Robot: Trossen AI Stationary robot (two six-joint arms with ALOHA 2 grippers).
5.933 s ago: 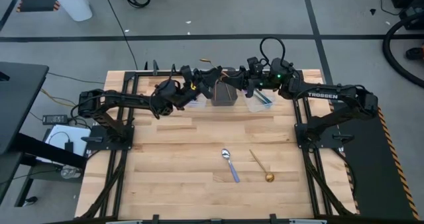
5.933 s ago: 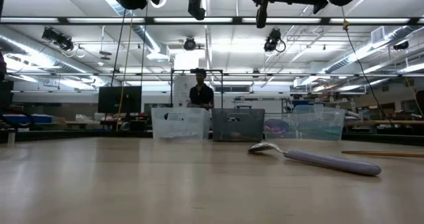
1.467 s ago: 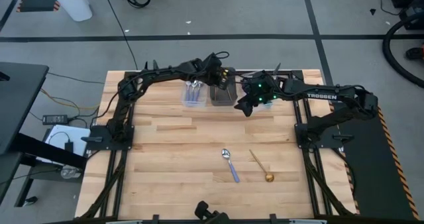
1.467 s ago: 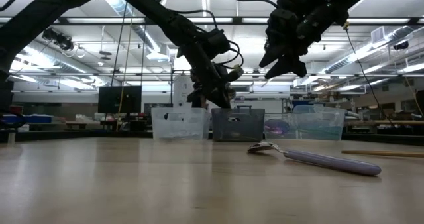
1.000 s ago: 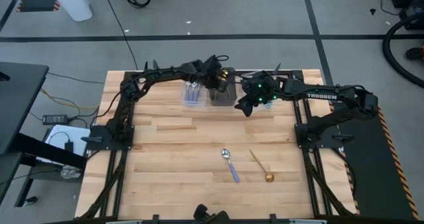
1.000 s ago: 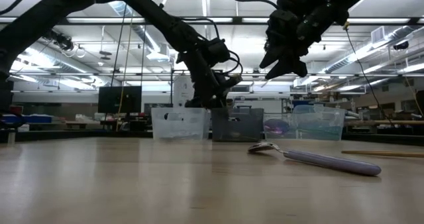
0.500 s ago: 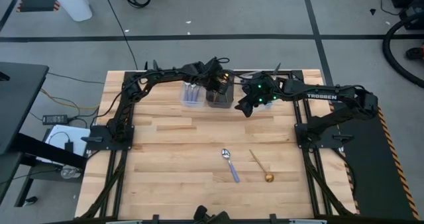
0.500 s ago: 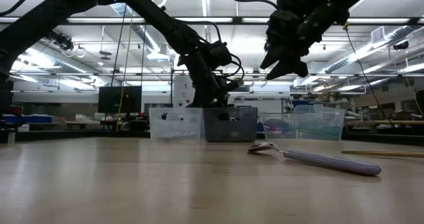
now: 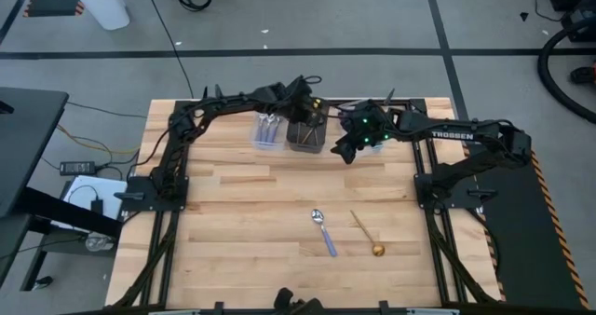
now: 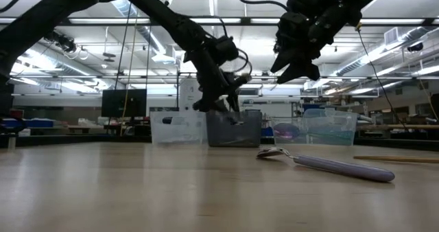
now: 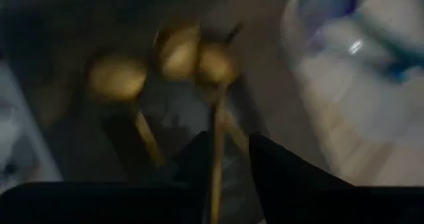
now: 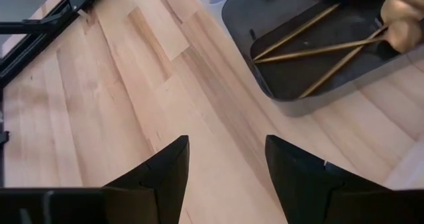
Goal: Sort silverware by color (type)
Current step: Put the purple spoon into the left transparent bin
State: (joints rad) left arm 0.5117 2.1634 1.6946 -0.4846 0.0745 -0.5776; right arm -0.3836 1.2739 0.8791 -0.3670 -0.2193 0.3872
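Left tool (image 9: 307,121), fingers parted, over dark bin (image 9: 305,140) holding gold spoons (image 12: 318,48); right tool (image 9: 341,150) wide, empty; purple-handled spoon (image 9: 324,232) and gold spoon (image 9: 366,235) on desk (image 9: 242,231).

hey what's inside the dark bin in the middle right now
Gold spoons lie in the dark bin: the right wrist view shows at least three slim handles and gold bowls at one end. The left hand hangs over it and covers part of its floor.
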